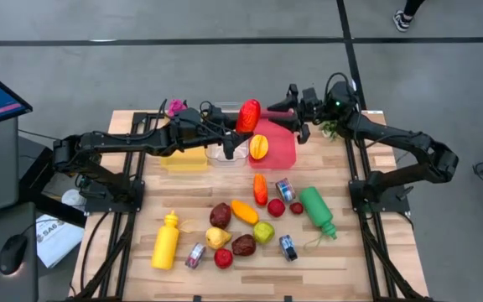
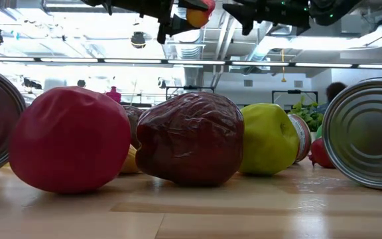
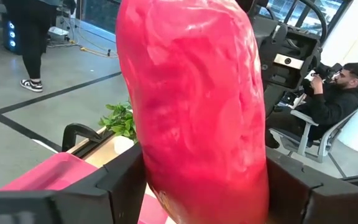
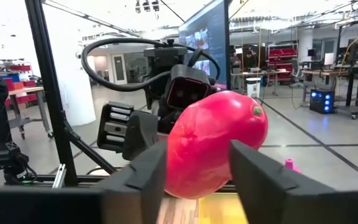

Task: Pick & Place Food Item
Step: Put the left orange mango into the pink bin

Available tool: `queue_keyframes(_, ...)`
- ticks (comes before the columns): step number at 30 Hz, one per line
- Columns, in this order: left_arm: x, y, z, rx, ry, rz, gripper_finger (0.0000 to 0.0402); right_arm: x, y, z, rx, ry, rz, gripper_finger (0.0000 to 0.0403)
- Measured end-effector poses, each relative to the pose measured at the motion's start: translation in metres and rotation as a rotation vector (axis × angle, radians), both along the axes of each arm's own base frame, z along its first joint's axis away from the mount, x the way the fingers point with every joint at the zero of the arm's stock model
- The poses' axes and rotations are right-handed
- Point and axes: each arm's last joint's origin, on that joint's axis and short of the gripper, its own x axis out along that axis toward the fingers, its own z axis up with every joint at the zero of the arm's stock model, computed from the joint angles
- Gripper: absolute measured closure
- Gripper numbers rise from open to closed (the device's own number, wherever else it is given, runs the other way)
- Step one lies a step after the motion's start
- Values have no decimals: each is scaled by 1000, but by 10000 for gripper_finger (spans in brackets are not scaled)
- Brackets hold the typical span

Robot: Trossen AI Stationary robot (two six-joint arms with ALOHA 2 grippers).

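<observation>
A red, mango-shaped food item (image 1: 248, 116) hangs in the air over the table's far middle, with my left gripper (image 1: 235, 126) shut on it. It fills the left wrist view (image 3: 191, 106). My right gripper (image 1: 285, 113) stands just to its right, level and open. In the right wrist view, the item (image 4: 216, 143) shows beyond and between the parted fingers (image 4: 253, 174); I see no touch. Both grippers and the item (image 2: 201, 10) show at the top of the low view. My left gripper pinches the red item's two sides (image 3: 160, 174) between its two fingers (image 3: 123, 180), on the item's lower half. The fingers lie level, come from the table's left and cross the item's length. The item is lifted clear of the table.
Below the grippers stand a pink bin (image 1: 282, 149) holding a yellow-red fruit (image 1: 260, 147), a clear tub (image 1: 223, 155) and a yellow tub (image 1: 187, 159). Nearer lie a carrot (image 1: 260, 189), cans, a green bottle (image 1: 317, 210), a yellow bottle (image 1: 166, 241) and several fruits.
</observation>
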Motion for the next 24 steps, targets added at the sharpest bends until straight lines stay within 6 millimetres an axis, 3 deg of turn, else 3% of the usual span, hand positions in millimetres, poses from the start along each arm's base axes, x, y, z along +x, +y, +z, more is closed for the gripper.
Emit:
queue_keyframes(5, 0, 0, 0, 0, 0, 0, 164, 0, 0, 0, 3, 1, -1, 150)
queue_keyframes(10, 0, 0, 0, 0, 0, 0, 168, 0, 0, -2, 56, 29, 4, 102)
queue_keyframes(24, 0, 0, 0, 0, 0, 0, 163, 1, -1, -8, 92, 77, 1, 36)
